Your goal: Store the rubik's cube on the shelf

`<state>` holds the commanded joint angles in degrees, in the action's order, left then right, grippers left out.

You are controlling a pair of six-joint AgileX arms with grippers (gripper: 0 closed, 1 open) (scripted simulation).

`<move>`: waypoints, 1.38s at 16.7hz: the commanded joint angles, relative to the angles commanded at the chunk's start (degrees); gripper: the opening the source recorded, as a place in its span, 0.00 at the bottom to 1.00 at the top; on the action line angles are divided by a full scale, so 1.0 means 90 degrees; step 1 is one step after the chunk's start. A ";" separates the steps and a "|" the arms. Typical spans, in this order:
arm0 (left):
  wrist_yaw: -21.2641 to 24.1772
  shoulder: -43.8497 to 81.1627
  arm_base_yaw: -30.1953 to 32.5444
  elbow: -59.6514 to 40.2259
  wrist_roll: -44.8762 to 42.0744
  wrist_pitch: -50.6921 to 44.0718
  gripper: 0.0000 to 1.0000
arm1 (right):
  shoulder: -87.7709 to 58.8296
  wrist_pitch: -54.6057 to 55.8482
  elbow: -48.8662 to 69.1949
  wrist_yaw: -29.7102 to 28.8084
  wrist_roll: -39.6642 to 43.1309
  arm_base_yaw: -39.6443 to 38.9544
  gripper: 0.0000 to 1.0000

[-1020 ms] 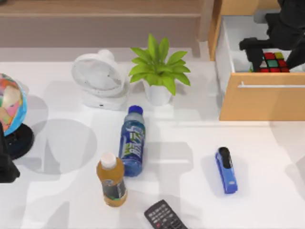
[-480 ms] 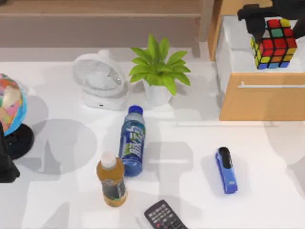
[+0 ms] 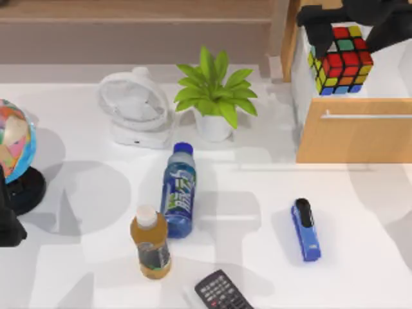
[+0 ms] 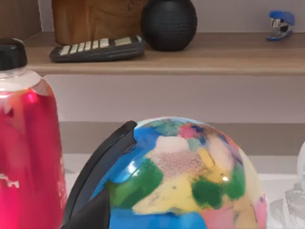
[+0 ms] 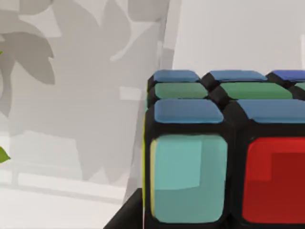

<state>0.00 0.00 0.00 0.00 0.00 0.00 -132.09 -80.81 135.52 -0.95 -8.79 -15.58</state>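
Your right gripper (image 3: 341, 26) is clenched on the small black-framed rubik's cube (image 3: 340, 60) with red, green, yellow and blue stickers; the dark fingers (image 3: 312, 22) straddle the cube's upper part and the cube hangs below them. In the top view the cube sits over the open white-lined drawer of the orange-wood cabinet (image 3: 353, 132) at the table's right rear, near the drawer's left wall, and whether it touches anything below cannot be told. From your right wrist camera you see the cube (image 5: 224, 152) very close, with teal, red, blue and green stickers facing out and the drawer's pale wall behind it.

The long light-brown wooden shelf (image 3: 135, 29) with a grey-brown front runs along the rear of the table to the left of the cabinet, and the cube is not on it. In your left wrist view a higher wooden ledge (image 4: 228, 55) carries a dark calculator (image 4: 97, 48), a round black textured object (image 4: 168, 24), a wooden block (image 4: 95, 19) and a small blue stapler (image 4: 280, 24).

Your left arm (image 3: 8, 219) is parked at the table's left edge beside the multicoloured globe (image 3: 14, 141); you cannot tell how its fingers stand.

On the white table (image 3: 367, 212) stand a white fan (image 3: 134, 106), a green potted plant (image 3: 214, 96) and an orange juice bottle (image 3: 150, 243), with a blue bottle (image 3: 179, 191) standing just beside it, a blue stapler (image 3: 305, 230) to the right and a black remote (image 3: 221, 293) at the front.
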 joint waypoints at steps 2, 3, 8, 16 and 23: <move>0.0000 0.0000 0.0000 0.0000 0.0000 0.0000 1.00 | -0.0350 -0.0020 0.0073 0.0022 0.0179 0.0410 0.00; 0.0000 0.0000 0.0000 0.0000 0.0000 0.0000 1.00 | -0.0560 -0.0011 0.0096 0.0013 0.0250 0.0596 0.00; 0.0000 0.0000 0.0000 0.0000 0.0000 0.0000 1.00 | -0.1113 0.0175 0.0175 0.0008 0.0343 0.0883 0.00; 0.0000 0.0000 0.0000 0.0000 0.0000 0.0000 1.00 | -0.0489 0.0318 -0.0257 -0.0379 0.0472 0.0620 0.00; 0.0000 0.0000 0.0000 0.0000 0.0000 0.0000 1.00 | 0.1380 0.2529 -0.1770 -0.1764 0.1178 -0.1488 0.00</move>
<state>0.00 0.00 0.00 0.00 0.00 0.00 -119.68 -58.05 119.60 -16.83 1.81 -28.97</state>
